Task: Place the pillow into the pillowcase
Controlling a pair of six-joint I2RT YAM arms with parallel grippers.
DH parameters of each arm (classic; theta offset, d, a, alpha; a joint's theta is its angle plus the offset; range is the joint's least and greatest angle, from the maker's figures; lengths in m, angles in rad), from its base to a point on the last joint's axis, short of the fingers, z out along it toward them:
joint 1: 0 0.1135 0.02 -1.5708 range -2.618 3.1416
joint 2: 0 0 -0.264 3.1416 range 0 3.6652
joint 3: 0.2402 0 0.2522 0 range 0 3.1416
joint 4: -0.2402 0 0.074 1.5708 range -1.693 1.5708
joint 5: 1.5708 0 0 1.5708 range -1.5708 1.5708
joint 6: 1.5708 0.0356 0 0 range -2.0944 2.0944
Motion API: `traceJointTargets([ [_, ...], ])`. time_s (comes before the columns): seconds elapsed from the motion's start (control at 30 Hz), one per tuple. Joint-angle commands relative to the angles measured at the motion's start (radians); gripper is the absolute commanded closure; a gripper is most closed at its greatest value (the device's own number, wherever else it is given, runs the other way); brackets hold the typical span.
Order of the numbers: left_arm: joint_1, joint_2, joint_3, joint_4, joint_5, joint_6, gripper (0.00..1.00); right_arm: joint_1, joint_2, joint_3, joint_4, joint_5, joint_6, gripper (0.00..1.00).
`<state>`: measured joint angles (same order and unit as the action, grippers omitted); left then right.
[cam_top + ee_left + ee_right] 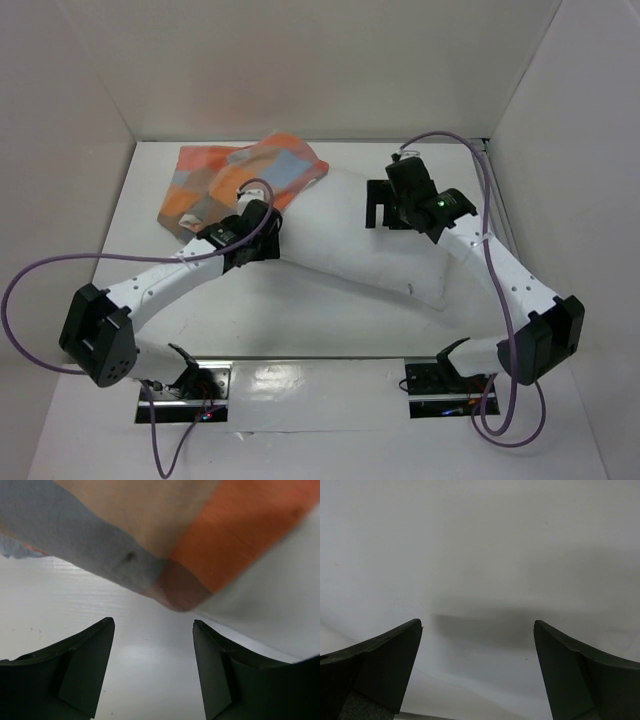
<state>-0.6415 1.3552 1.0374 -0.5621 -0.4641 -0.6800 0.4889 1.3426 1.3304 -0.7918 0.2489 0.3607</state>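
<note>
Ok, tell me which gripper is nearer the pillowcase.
Left. The left gripper is at the near edge of the pillowcase, where it meets the pillow. The right gripper is by the pillow's far edge, off to the pillowcase's right.

Bright diffuse light, soft close-up blur

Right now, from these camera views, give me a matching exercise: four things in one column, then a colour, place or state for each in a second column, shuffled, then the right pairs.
Column one:
1. pillow
2. pillowcase
3. left pincer
4. right pincer

Column two:
A. open, only white ahead of it
B. orange, blue-grey and tan checks
C. plain white, lying in the middle
D. open, checked fabric just ahead of it

Pairs: 1-C; 2-B; 3-D; 4-A
</note>
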Motion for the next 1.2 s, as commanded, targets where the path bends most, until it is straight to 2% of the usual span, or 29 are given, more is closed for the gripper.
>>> traceJointTargets([
  [0.0, 0.048, 0.041, -0.016, 0.128, 0.025, 0.013, 0.25, -0.016, -0.06, -0.037, -0.067, -0.019, -0.005, 0.0],
  [0.1, 0.074, 0.065, -0.007, 0.171, 0.051, 0.054, 0.26, -0.038, -0.085, -0.069, -0.095, -0.04, 0.004, 0.0],
  [0.2, 0.112, 0.093, 0.027, 0.159, 0.051, 0.065, 0.34, -0.047, -0.109, -0.106, -0.129, -0.04, 0.024, 0.0],
  [0.23, 0.121, 0.102, 0.027, 0.15, 0.051, 0.065, 0.41, -0.056, -0.132, -0.125, -0.142, -0.04, 0.024, 0.0],
  [0.27, 0.121, 0.102, 0.027, 0.149, 0.051, 0.065, 0.43, -0.065, -0.132, -0.135, -0.142, -0.04, 0.036, 0.0],
  [0.47, 0.131, 0.102, 0.036, 0.139, 0.09, 0.065, 0.84, -0.114, -0.158, -0.18, -0.17, -0.063, 0.046, 0.0],
  [0.5, 0.131, 0.091, 0.036, 0.139, 0.11, 0.065, 0.99, -0.115, -0.158, -0.18, -0.17, -0.054, 0.055, 0.0],
  [0.67, 0.092, 0.091, 0.067, 0.12, 0.185, 0.109, 1.0, -0.124, -0.14, -0.315, -0.06, -0.104, 0.064, 0.0],
  [0.7, 0.082, 0.105, 0.103, 0.111, 0.224, 0.121, 1.0, -0.124, -0.126, -0.35, 0.003, -0.132, 0.064, 0.04],
  [0.73, 0.071, 0.117, 0.13, 0.099, 0.251, 0.144, 1.0, -0.124, -0.111, -0.35, 0.04, -0.196, 0.064, 0.29],
  [0.83, 0.025, 0.206, 0.326, 0.012, 0.379, 0.168, 1.0, -0.124, -0.034, -0.314, 0.176, -0.25, 0.043, 0.75],
  [0.87, -0.006, 0.238, 0.395, -0.014, 0.41, 0.186, 1.0, -0.124, 0.027, -0.269, 0.187, -0.25, 0.031, 0.99],
  [0.9, -0.023, 0.307, 0.538, -0.068, 0.447, 0.2, 1.0, -0.133, 0.062, -0.137, 0.165, -0.25, 0.02, 1.0],
  [0.97, -0.065, 0.379, 0.685, -0.122, 0.472, 0.249, 1.0, -0.133, 0.14, 0.014, 0.126, -0.241, -0.009, 1.0],
  [1.0, -0.076, 0.416, 0.839, -0.149, 0.482, 0.264, 1.0, -0.133, 0.141, 0.074, 0.126, -0.241, -0.02, 1.0],
  [1.03, -0.076, 0.496, 0.919, -0.209, 0.498, 0.275, 1.0, -0.133, 0.141, 0.161, 0.135, -0.253, -0.02, 1.0],
  [1.07, -0.087, 0.534, 0.999, -0.232, 0.508, 0.286, 1.0, -0.133, 0.141, 0.188, 0.144, -0.264, -0.005, 1.0],
  [1.1, -0.087, 0.611, 1.161, -0.28, 0.565, 0.286, 1.0, -0.122, 0.141, 0.22, 0.155, -0.279, 0.021, 1.0],
  [1.17, -0.087, 0.674, 1.304, -0.298, 0.632, 0.286, 1.0, -0.096, 0.119, 0.22, 0.155, -0.28, 0.055, 1.0],
])
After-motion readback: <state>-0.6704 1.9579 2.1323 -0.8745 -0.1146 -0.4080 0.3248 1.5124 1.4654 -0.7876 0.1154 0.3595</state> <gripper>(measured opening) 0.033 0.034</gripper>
